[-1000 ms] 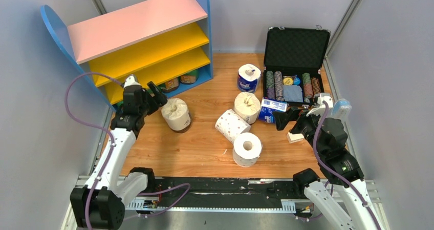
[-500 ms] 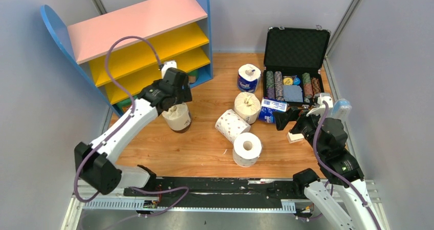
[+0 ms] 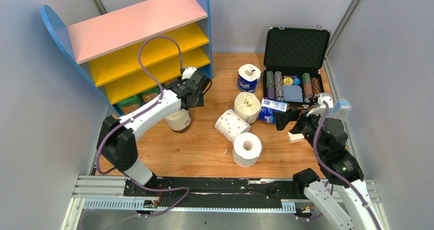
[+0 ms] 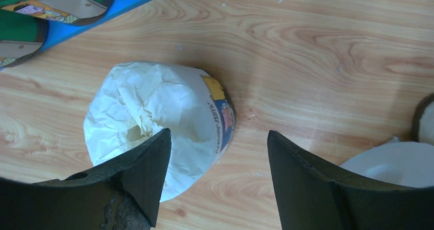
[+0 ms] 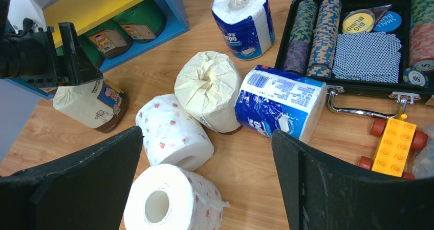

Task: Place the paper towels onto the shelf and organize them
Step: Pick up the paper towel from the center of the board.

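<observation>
Left wrist view shows your left end effector (image 4: 217, 173) spread wide and empty above the cream-wrapped roll (image 4: 158, 122), which stands on the worktop (image 4: 327, 61) at five o'clock from the shelf (image 3: 138, 40). Centre both fingers (image 4: 146, 168) around the roll before closing. The right end effector (image 5: 204, 189) is wide open, holding nothing.

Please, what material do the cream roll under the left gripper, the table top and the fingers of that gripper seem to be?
Cream roll: paper wrap, matt, judging by its crumpled, twisted end and printed label. Table top: wood or a wood-look laminate, with visible grain and a slight sheen. Fingers of the left gripper: probably hard black plastic, dull and scuffed at the edges.
</observation>
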Robot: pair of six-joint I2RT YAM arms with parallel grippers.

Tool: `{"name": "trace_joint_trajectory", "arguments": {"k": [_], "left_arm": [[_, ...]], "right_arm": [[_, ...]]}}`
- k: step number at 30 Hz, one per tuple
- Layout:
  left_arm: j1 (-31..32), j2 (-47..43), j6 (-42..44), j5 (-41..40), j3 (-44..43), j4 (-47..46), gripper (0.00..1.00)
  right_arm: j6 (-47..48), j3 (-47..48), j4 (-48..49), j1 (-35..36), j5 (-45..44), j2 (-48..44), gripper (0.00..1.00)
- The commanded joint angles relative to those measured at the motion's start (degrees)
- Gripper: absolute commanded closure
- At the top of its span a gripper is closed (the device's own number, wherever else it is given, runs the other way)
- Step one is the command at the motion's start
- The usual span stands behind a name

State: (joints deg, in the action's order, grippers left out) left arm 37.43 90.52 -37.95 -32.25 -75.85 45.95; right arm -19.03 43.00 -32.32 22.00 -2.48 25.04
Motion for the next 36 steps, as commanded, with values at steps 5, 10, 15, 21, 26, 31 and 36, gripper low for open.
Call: {"name": "trace_joint_trajectory", "arguments": {"k": [5, 10, 15, 21, 26, 31, 36], "left_arm": [[0.2, 1.1, -4.3, -7.4, 3.1, -0.4, 0.24], [0.2, 1.0, -4.8, -7.8, 5.1, -0.2, 0.25], [0.2, 0.2, -5.1, -5.4, 7.3, -0.3, 0.28], [0.2, -2.6, -3.4, -2.5, 9.6, -2.2, 0.32], [0.1, -3.7, -1.0, -1.5, 10.5, -4.0, 0.43], [-1.0, -6.3, 4.4, 1.1, 10.9, -7.2, 0.57], [-3.9, -11.9, 12.5, 7.2, 13.2, -12.6, 0.69]], "right_arm": [[-0.6, 0.2, 2.3, 0.3, -0.3, -0.4, 0.00], [-0.5, 0.2, 2.2, 0.3, -0.2, -0.3, 0.00], [-0.6, 0.2, 2.2, 0.3, -0.2, -0.2, 0.00], [-0.7, 0.2, 2.3, 0.3, -0.2, -0.1, 0.00], [-0.7, 0.2, 2.3, 0.2, -0.2, -0.2, 0.00], [-0.7, 0.2, 2.3, 0.3, -0.2, -0.5, 0.00], [-0.7, 0.2, 2.3, 0.2, -0.2, -0.6, 0.00]]}}
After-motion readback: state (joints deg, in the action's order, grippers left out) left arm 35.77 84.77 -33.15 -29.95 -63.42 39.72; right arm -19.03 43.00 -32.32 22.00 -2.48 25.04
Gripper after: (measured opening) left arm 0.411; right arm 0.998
